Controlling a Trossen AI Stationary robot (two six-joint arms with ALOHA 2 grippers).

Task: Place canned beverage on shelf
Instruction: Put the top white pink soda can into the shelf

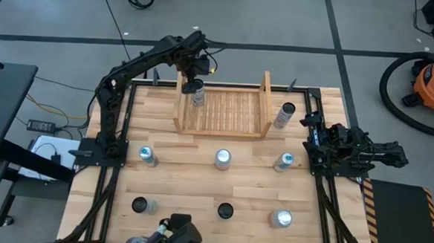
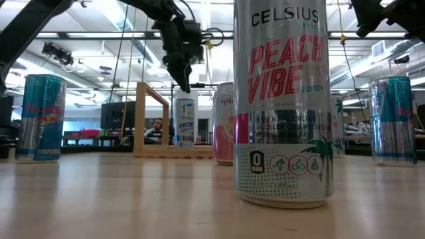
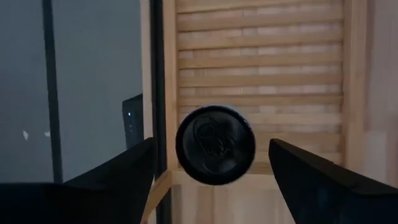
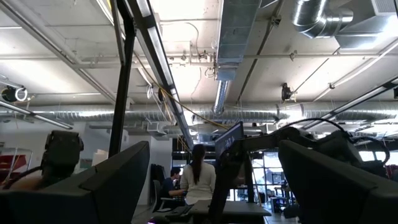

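The left gripper hangs directly over a can standing upright at the left end of the shelf, just beside its left side board. Its jaws are spread and released, the can's dark top showing between the fingers with clear gaps on either side. The likely risk is a fingertip clipping the can's rim as the arm lifts away, tipping it against the board or off the slats.

Seven more cans stand on the worktop: one right of the shelf, three in a middle row, three along the near edge. Eight cans altogether, one shelf.

The right gripper waits at the worktop's right edge, jaws open and empty.
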